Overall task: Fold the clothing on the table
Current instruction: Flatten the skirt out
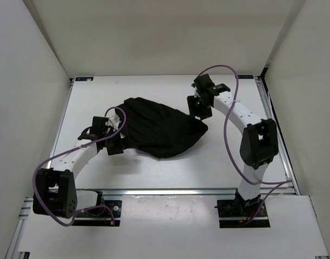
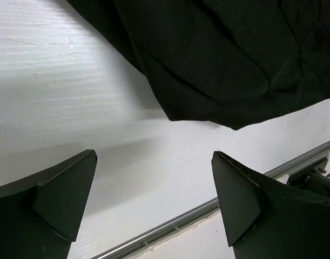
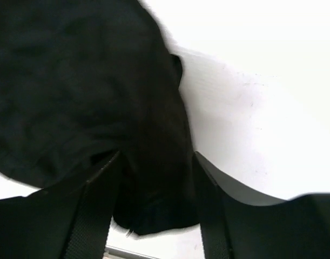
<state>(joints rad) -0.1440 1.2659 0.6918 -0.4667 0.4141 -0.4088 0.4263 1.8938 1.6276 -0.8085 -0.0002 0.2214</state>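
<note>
The top view looks down from behind both arms over the whole table (image 1: 154, 172). Wrist views sit close behind the left claw (image 2: 154, 154) and right claw (image 3: 156, 154), facing past them; all share the clothing (image 1: 159, 127).

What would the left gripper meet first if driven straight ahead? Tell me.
Probably the black garment, whose near edge lies just ahead of the left gripper, jaws open. Bare white table sits between, and depth is unclear.
</note>
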